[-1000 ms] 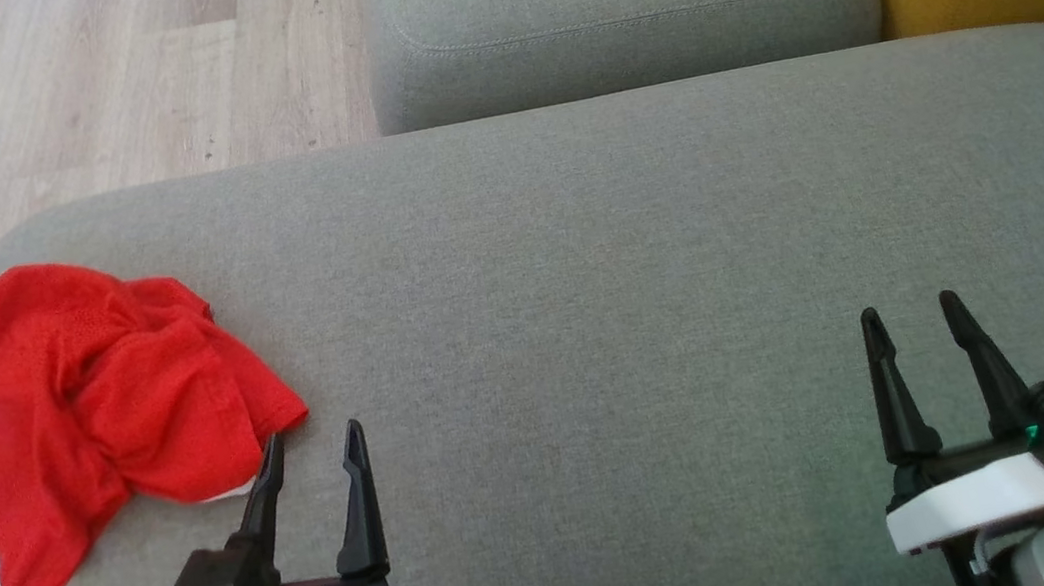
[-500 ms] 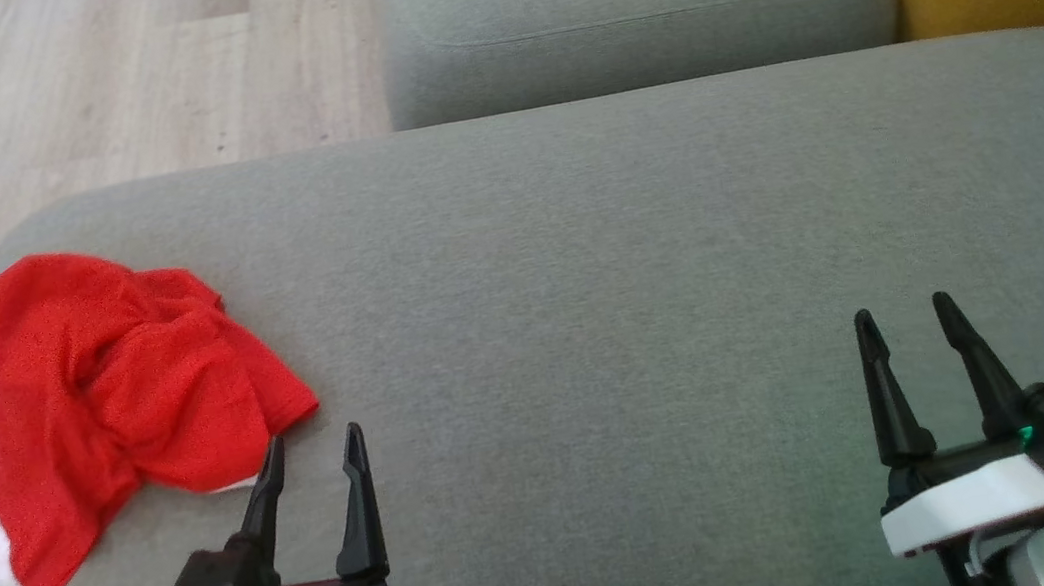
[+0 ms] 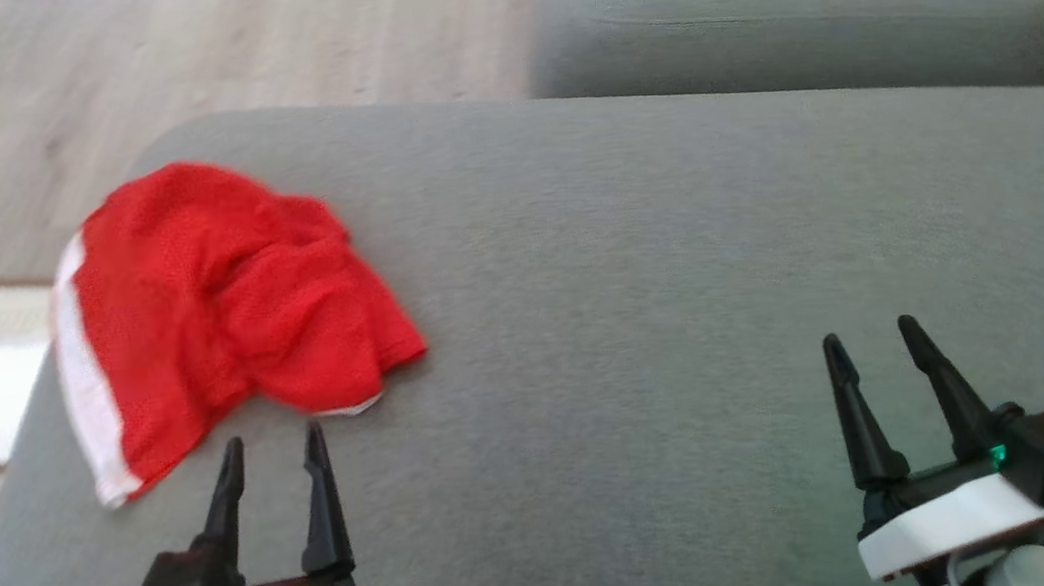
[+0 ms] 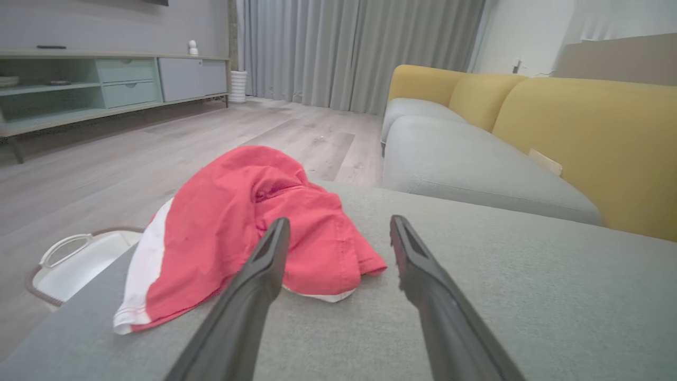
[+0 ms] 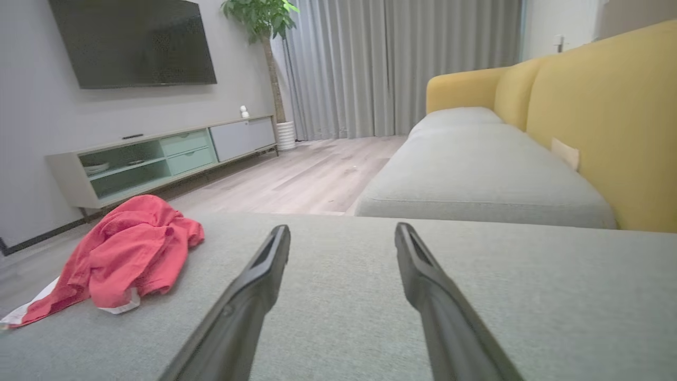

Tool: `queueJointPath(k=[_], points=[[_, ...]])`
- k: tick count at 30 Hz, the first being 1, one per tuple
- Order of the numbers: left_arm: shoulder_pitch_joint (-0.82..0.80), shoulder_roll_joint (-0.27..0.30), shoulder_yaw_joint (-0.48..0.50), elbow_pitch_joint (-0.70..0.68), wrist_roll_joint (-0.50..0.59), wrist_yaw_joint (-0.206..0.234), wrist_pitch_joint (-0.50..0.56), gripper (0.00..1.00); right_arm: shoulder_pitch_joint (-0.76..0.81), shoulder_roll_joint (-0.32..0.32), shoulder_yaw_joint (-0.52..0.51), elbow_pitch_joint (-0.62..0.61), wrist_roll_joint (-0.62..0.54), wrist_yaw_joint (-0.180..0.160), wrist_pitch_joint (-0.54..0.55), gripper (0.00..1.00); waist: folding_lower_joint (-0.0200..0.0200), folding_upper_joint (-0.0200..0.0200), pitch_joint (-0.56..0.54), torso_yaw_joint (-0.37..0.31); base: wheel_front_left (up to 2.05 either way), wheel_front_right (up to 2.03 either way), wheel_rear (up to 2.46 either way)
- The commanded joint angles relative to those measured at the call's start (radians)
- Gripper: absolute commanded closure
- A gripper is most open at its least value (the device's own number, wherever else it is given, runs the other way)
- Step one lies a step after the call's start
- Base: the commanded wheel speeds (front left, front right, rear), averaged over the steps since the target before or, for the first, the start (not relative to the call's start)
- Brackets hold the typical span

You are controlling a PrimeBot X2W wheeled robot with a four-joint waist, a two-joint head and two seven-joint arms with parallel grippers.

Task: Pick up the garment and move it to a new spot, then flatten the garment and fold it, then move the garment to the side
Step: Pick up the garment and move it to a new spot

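A red garment with white trim is seen crumpled near the left end of the grey sofa seat, just ahead of the left jaws, which are spread wide and empty. The right jaws are likewise held wide, well apart from it.

Left gripper fingers spread, right gripper likewise, empty

red garment, white stripe, crumpled on grey cushion
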Motion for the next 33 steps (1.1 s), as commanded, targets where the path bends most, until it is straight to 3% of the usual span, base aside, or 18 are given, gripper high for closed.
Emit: queueJointPath(k=[1,6,18,29,33], points=[[-0.053,-0.006,0.043,-0.028,0.011,-0.003,-0.012,0.00,-0.034,-0.007,0.030,-0.025,0.008,-0.001,-0.011,0.00,0.0000,0.0000,0.005,0.063,0.00,0.00,0.00],[-0.054,-0.006,0.067,-0.031,0.018,-0.009,-0.012,0.00,-0.041,-0.007,0.052,-0.016,0.015,-0.001,-0.011,0.00,0.0000,0.0000,0.011,0.132,0.00,0.00,0.00],[-0.062,-0.006,0.092,-0.033,0.028,-0.016,-0.012,0.00,-0.051,-0.007,0.090,-0.001,0.032,-0.001,-0.011,0.00,0.0000,0.0000,0.028,0.223,0.00,0.00,0.00],[-0.073,-0.005,0.121,-0.037,0.047,-0.023,-0.012,0.00,-0.069,-0.007,0.089,-0.002,0.036,-0.001,-0.011,0.00,0.0000,0.0000,0.053,0.214,0.00,0.00,0.00],[-0.129,0.016,0.141,-0.037,0.074,-0.060,-0.012,0.00,-0.103,-0.007,0.066,-0.015,0.011,-0.001,-0.011,0.00,0.0000,0.0000,0.113,0.186,0.00,0.00,0.00]])
